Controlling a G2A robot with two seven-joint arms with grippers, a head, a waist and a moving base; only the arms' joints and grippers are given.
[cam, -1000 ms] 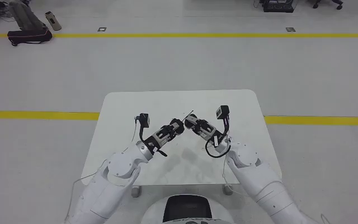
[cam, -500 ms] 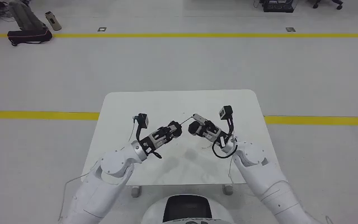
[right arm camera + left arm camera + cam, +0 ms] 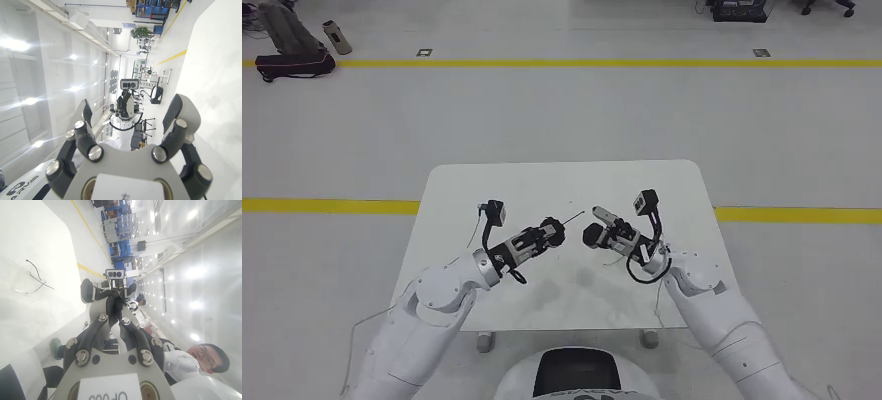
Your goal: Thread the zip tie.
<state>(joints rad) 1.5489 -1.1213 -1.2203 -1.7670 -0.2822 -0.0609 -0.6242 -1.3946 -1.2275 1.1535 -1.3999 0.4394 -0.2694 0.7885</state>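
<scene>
Fingers point(image 3: 87, 111) of the right gripper point(image 3: 594, 225) stand wide apart with nothing between them, the dark pads facing each other across the gap. The left gripper point(image 3: 552, 232) has its fingers point(image 3: 111, 306) pressed together, pinching one end of the zip tie point(image 3: 572, 217). The tie is a thin black strip that juts from the left fingertips toward the far right. Both grippers hang above the middle of the white table point(image 3: 662, 180), the left one on the left and the right one on the right, tips turned toward each other and near but apart. The tie's free end reaches across the space between them and ends close by the far finger of the right gripper; whether it touches that finger cannot be told. From the left wrist, the closed fingers line up with the right gripper's spread pads point(image 3: 87, 291) farther off. Down on the tabletop lies a clear plastic bag point(image 3: 22, 283), flat, with a few more thin dark ties point(image 3: 37, 274) crossed over one another on or in it.
</scene>
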